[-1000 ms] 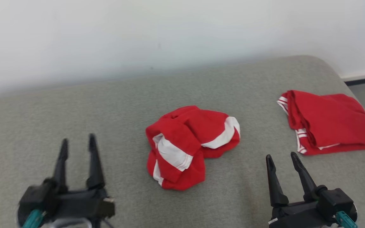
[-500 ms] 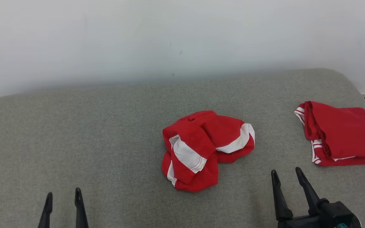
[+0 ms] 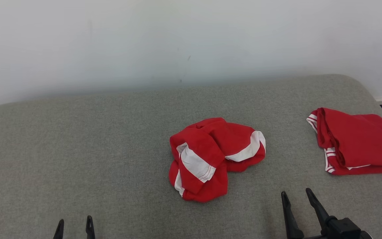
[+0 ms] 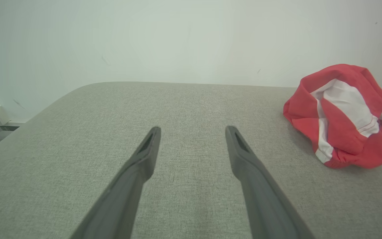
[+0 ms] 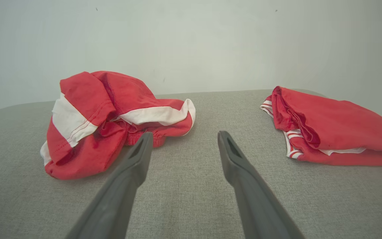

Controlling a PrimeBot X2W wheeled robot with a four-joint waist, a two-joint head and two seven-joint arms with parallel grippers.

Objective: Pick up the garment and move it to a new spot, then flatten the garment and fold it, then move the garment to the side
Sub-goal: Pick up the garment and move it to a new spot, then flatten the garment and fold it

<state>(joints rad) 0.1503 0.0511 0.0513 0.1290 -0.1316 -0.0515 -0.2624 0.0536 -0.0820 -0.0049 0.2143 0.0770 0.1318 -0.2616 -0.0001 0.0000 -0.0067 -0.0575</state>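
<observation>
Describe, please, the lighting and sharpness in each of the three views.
Head view: soft even light, no glare, far cushion edge hazy; left wrist view: faint shadow beside the crumpled garment; right wrist view: both garments sharp, folded garment faintly shadowed underneath.

Garment (image 3: 211,156) red with white bands; folded cloth (image 3: 356,142) red; cushion (image 3: 78,149) grey.

I count two garments: a crumpled garment (image 5: 111,109) left of my right gripper (image 5: 185,132), a folded garment (image 5: 327,129) right of it.
</observation>
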